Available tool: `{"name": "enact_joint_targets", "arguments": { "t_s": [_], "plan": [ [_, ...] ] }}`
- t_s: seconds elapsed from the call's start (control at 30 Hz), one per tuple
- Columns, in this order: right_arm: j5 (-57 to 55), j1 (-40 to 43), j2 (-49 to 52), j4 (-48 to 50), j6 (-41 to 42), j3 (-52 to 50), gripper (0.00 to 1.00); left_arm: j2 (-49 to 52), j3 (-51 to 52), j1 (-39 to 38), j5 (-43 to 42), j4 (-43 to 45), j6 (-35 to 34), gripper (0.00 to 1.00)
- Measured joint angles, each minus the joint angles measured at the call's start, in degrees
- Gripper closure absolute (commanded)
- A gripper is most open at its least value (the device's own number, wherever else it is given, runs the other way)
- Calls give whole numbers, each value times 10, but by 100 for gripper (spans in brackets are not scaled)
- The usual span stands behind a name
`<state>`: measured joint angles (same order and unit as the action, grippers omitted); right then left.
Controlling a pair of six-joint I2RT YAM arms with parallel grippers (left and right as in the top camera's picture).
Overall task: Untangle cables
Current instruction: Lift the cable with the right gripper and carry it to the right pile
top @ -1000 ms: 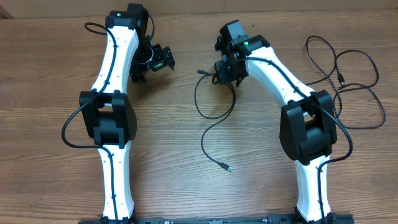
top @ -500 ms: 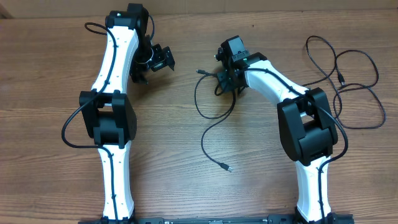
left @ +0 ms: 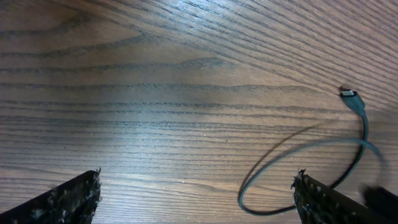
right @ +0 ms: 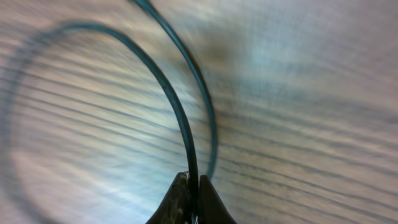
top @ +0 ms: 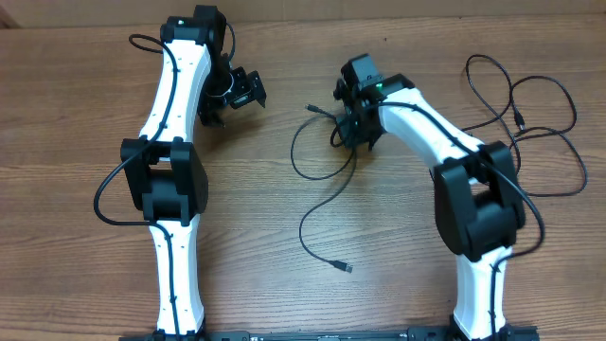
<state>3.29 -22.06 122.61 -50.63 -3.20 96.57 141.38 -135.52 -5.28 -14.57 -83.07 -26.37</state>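
Note:
One thin black cable (top: pixel 293 153) lies in a loop at the table's middle, with one plug tip (top: pixel 308 108) at the top and the other (top: pixel 347 269) near the front. My right gripper (top: pixel 357 134) is shut on this cable (right: pixel 176 111) at the loop's upper right; the cord runs up from between its closed fingertips (right: pixel 180 198). My left gripper (top: pixel 249 91) hangs open to the left, apart from it, and holds nothing. In the left wrist view the loop (left: pixel 292 149) and a plug tip (left: pixel 349 93) lie between and beyond the wide-open fingers (left: pixel 65 200). A second cable (top: pixel 522 119) lies in loops at the far right.
Both white arms reach up from the front edge with their own thicker black cords (top: pixel 106 194) alongside. The second cable's loops spread beside the right arm's elbow (top: pixel 473 199), close to the table's right edge.
My right gripper has shut on the middle cable and shifted slightly right. The loop was dragged and changed shape, and its lower plug tip slid toward the front. The left arm stayed still.

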Motion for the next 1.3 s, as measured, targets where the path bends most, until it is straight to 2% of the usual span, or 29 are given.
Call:
{"name": "enact_joint_targets", "arguments": {
  "t_s": [0.37, 0.47, 0.73, 0.9, 1.07, 1.3],
  "plan": [
    [24, -1, -204, 60, 0, 34, 96, 0, 0, 0, 0, 0, 0, 0],
    [-26, -1, -234, 97, 0, 36, 96, 0, 0, 0, 0, 0, 0, 0],
    [-259, 11, -247, 200, 0, 36, 96, 0, 0, 0, 0, 2, 0, 0],
    [-318, 68, -247, 207, 7, 36, 96, 0, 0, 0, 0, 13, 0, 0],
    [-336, 155, -247, 163, 58, 36, 96, 0, 0, 0, 0, 14, 0, 0],
    [-272, 284, -247, 72, 149, 36, 96, 0, 0, 0, 0, 15, 0, 0]
  ]
}}
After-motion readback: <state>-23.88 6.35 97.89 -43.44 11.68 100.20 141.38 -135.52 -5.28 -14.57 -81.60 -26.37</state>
